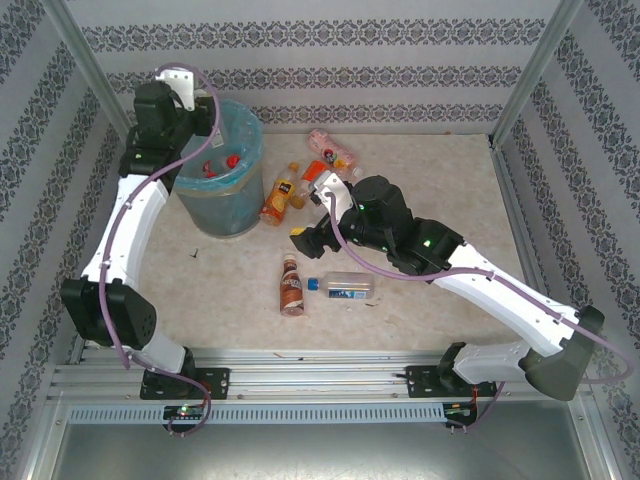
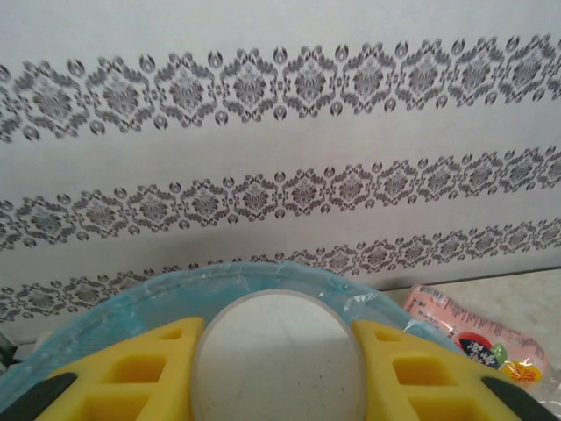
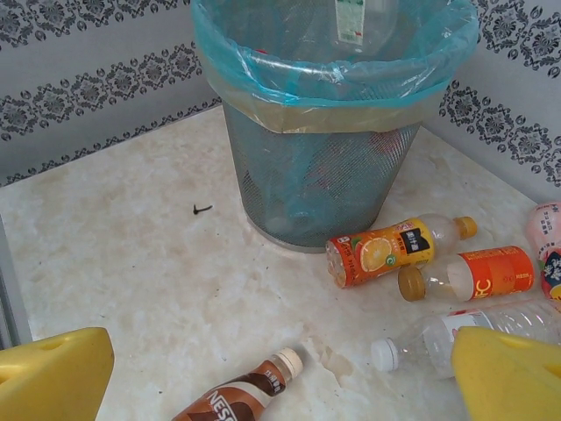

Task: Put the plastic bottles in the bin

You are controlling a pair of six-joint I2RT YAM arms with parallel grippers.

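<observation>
Your left gripper [image 2: 279, 386] gripped a clear plastic bottle [image 2: 279, 346] above the blue-bagged grey mesh bin [image 2: 105, 307].
Its long axis stood roughly upright; the bin's mouth lay at 6 o'clock beneath; your right gripper [image 3: 280, 373] gaped wide, empty.

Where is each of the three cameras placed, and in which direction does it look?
Top external: above and behind the bases, looking down on the table; left arm and right arm show.
Left wrist: above the bin, facing the patterned wall; the left hand grips a clear bottle.
Right wrist: low over the table, facing the bin; the right hand stands open.
Shared: top and right wrist both show the brown bottle.
</observation>
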